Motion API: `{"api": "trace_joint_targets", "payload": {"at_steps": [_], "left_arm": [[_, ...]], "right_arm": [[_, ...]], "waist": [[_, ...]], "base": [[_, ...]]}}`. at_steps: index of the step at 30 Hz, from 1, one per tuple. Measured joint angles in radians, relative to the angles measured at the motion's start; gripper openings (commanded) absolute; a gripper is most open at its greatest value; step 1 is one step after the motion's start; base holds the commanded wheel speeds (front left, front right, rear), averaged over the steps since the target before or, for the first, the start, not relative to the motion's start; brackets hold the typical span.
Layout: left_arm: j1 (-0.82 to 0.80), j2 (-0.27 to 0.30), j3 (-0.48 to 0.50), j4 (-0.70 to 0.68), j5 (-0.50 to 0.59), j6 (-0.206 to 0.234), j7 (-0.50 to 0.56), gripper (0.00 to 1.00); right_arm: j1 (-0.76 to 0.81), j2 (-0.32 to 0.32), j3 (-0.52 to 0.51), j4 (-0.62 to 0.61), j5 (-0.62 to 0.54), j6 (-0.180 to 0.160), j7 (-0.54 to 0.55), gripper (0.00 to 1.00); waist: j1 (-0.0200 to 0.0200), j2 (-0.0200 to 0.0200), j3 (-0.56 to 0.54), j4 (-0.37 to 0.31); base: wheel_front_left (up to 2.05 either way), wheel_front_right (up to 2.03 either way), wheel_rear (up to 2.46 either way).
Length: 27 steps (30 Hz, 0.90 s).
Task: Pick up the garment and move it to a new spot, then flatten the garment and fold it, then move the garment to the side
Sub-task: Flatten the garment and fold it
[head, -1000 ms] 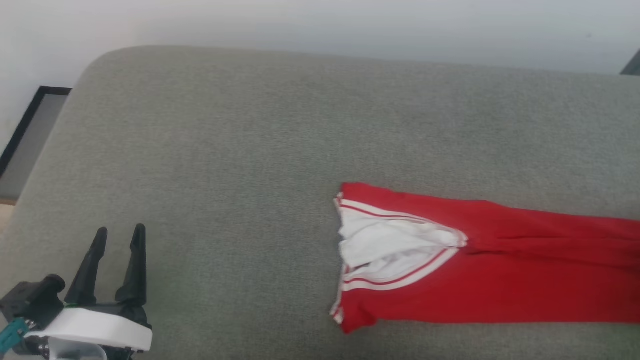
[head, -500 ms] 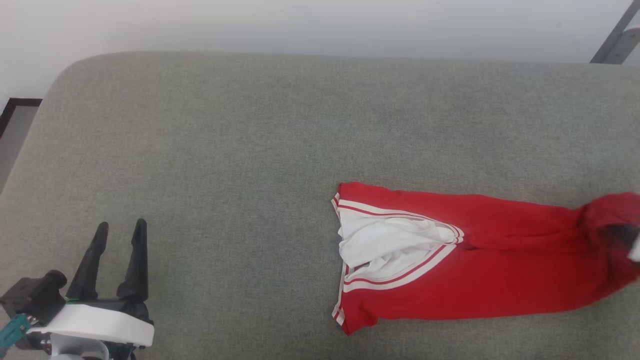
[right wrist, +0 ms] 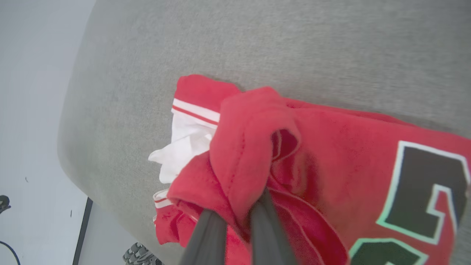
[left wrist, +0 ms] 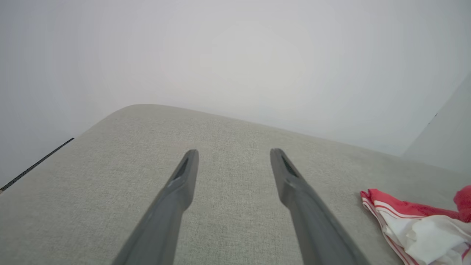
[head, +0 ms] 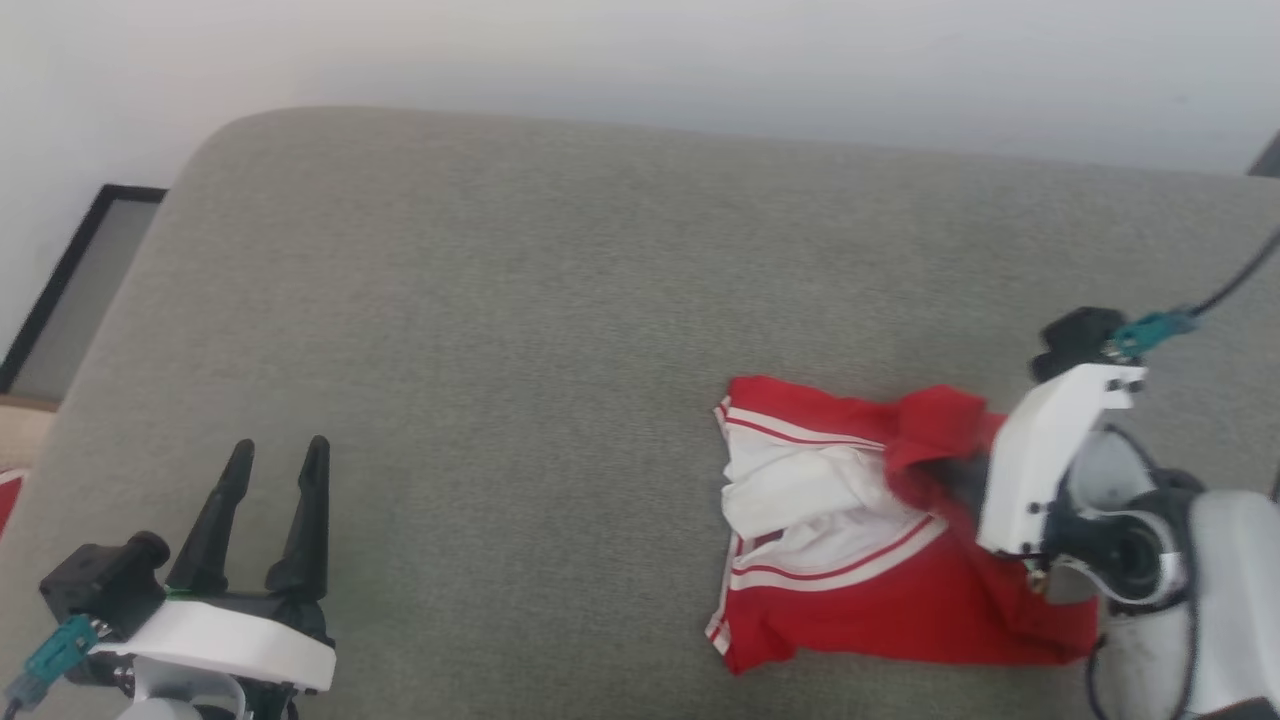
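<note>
On the right half of the grey couch [head: 500,300], the right gripper [right wrist: 239,221] pinches a red fold of the shirt [head: 850,600].
Its fingers are clamped on the cloth's far end, raised and doubled back over the white-trimmed opening, probably to shorten the shirt into a fold. The shirt's long axis runs side to side across the couch, striped opening pointing to the robot's left, bunched red end to its right. Well apart, the left gripper [head: 279,448] hovers spread wide and empty, likely parked clear of the fold.

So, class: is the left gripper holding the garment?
No, the left gripper stands open over the grey cushion, apart from the garment.
</note>
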Motion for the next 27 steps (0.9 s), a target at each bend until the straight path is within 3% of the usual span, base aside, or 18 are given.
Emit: {"api": "trace_joint_targets", "payload": {"at_steps": [6,7,8,9,10,19,27], "left_arm": [[-0.016,-0.007,-0.025,0.012,0.000,-0.002,0.000,1.00],[-0.016,-0.007,-0.030,0.016,0.000,-0.002,0.000,1.00],[-0.017,-0.007,-0.033,0.018,0.000,-0.002,0.000,1.00],[-0.017,-0.008,-0.037,0.021,0.000,-0.002,0.000,1.00],[-0.017,-0.008,-0.036,0.023,-0.001,-0.002,0.000,1.00],[0.001,0.001,0.000,0.014,-0.008,-0.004,0.000,1.00],[0.031,0.013,0.027,0.003,-0.007,-0.004,0.000,1.00]], "right_arm": [[-0.031,0.022,0.077,0.101,-0.007,0.000,-0.050,0.00],[-0.037,0.026,0.084,0.120,-0.005,0.000,-0.060,0.04],[-0.043,0.027,0.090,0.139,-0.003,0.000,-0.068,0.20],[-0.049,0.028,0.096,0.159,-0.004,0.000,-0.076,0.46],[-0.051,0.029,0.105,0.170,-0.005,0.000,-0.088,1.00],[-0.068,0.027,0.158,0.110,0.054,0.000,-0.112,1.00],[-0.026,-0.042,0.116,-0.008,0.059,0.000,-0.169,1.00]], "waist": [[0.0000,0.0000,-0.008,0.052],[0.0000,0.0000,-0.009,0.059],[0.0000,0.0000,-0.010,0.065],[0.0000,0.0000,-0.013,0.070],[0.0000,0.0000,-0.015,0.074],[0.0000,0.0000,-0.038,0.043],[0.0000,0.0000,-0.057,-0.025]], "base": [[0.00,0.00,0.00],[0.00,0.00,0.00],[0.00,0.00,0.00],[0.00,0.00,0.00],[0.00,0.00,0.00],[0.00,0.00,0.00],[0.00,0.00,0.00]]}}
